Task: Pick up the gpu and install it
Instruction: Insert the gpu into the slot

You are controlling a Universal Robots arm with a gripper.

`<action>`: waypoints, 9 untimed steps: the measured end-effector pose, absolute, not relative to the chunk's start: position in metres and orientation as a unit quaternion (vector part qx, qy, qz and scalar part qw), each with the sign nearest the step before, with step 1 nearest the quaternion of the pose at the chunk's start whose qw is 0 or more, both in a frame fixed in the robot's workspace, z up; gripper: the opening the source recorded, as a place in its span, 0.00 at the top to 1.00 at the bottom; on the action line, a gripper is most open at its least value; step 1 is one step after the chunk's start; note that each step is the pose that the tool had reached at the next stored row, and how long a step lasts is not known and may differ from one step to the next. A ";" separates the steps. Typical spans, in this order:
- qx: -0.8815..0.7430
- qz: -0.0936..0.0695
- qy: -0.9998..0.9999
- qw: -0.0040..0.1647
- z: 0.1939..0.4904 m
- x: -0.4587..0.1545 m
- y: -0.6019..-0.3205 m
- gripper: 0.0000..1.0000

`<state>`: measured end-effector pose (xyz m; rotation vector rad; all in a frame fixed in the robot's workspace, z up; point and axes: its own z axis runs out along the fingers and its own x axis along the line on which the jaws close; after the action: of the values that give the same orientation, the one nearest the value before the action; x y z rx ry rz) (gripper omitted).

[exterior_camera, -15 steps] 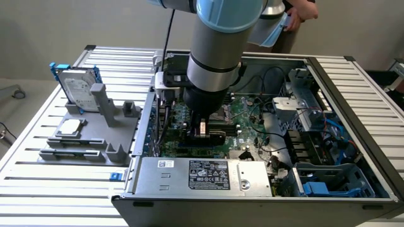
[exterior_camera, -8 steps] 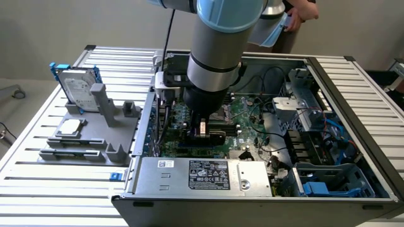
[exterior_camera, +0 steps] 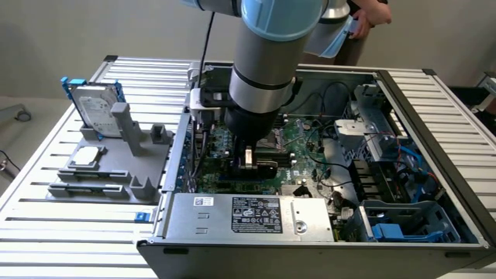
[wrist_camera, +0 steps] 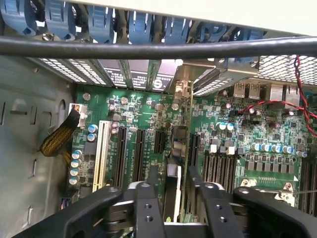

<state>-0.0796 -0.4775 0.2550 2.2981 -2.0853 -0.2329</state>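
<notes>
gripper (wrist_camera: pixel 173 173): fingers spread, apparently clear of the card on both sides | gpu (wrist_camera: pixel 177 144): upright, edge-on in a motherboard (wrist_camera: pixel 237 129) slot between them | risk: card may be only half-seated; a finger catching its edge could tilt it

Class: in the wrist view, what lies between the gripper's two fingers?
The gpu, seen edge-on, stands between the fingers of the open gripper, in the wrist view.

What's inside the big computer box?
A green circuit board, the gpu upright on it, a silver power box and cables. Whatever lies under the power box is hidden.
</notes>
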 end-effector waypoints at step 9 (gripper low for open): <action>0.738 -0.075 -0.670 0.015 0.272 -0.080 -0.477 0.50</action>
<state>-0.0796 -0.4768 0.2722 2.2973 -2.0850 -0.2333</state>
